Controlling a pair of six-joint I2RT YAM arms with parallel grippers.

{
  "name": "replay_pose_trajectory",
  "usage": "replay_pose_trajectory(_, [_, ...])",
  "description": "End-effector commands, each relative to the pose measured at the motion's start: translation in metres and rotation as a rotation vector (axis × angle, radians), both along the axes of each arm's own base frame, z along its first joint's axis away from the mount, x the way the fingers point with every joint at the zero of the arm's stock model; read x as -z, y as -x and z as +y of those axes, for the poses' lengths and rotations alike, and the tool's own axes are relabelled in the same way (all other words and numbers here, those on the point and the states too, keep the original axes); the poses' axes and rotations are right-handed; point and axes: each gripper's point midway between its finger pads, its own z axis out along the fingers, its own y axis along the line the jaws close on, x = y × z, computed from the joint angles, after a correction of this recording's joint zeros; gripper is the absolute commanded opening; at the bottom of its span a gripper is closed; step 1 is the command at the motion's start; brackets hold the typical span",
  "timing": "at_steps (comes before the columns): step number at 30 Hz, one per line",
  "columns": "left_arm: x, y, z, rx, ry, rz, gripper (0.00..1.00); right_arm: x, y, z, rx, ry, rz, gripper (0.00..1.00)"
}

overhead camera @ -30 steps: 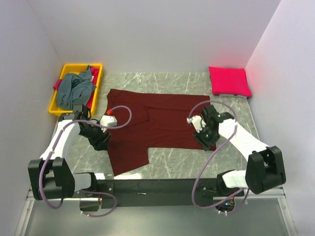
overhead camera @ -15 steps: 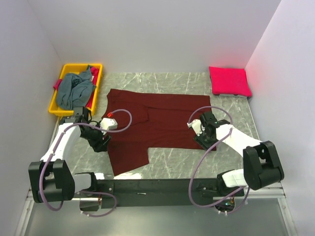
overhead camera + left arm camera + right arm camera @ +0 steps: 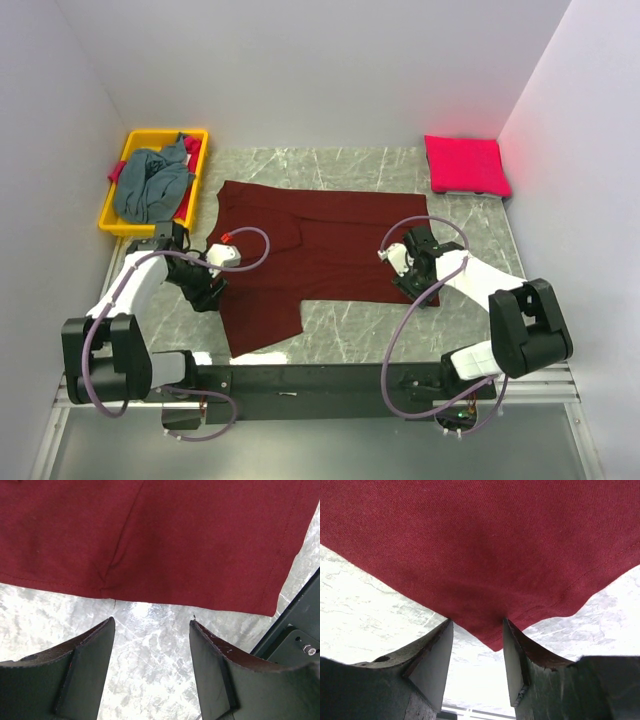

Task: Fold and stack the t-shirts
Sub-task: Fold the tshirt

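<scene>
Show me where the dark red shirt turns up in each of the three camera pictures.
Top external: the maroon t-shirt lies spread across the middle of the grey marbled tabletop.
Left wrist: its hemmed edge fills the upper half, above the left gripper.
Right wrist: it fills the top, with one corner dipping between the right gripper's fingers.
Shared landmark: that marbled tabletop shows past the shirt's edge in all three.
</scene>
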Motion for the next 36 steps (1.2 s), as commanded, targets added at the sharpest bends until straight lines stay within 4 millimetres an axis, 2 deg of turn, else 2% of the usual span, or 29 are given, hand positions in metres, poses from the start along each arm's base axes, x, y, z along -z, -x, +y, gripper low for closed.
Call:
replay_pose_trajectory(1, [0.003,-0.004,-0.003,0.030,0.005,-0.025,0.67,-0.004,-0.002,-0.004,0.001,0.005,-0.023,0.52])
replay_pose_trajectory(6, [0.001,-0.007,-0.005,0.036,0.009,-0.031,0.66,-0.013,0.003,-0.003,-0.004,-0.008,-0.014,0.49])
replay_pose_trajectory(11, [0.000,-0.010,-0.007,0.041,0.012,-0.036,0.66,-0.005,0.008,-0.009,0.009,-0.011,0.016,0.43])
replay_pose_trajectory(20, [0.003,-0.008,-0.010,0.047,0.004,-0.038,0.66,0.011,0.010,-0.019,0.044,-0.015,0.076,0.41])
replay_pose_trajectory(26, [0.004,-0.010,-0.008,0.052,-0.014,-0.054,0.66,0.019,0.018,-0.016,0.040,-0.036,0.104,0.40])
replay_pose_trajectory(28, [0.009,-0.006,-0.009,0.059,-0.020,-0.044,0.65,0.020,0.017,-0.018,0.040,-0.027,0.096,0.36])
replay_pose_trajectory(31, [0.019,-0.001,-0.011,0.088,-0.050,-0.044,0.64,0.023,0.018,-0.020,0.042,-0.015,0.101,0.25])
replay_pose_trajectory(36, [0.029,-0.006,-0.014,0.104,-0.117,-0.110,0.62,0.019,0.014,-0.019,0.043,-0.017,0.100,0.04])
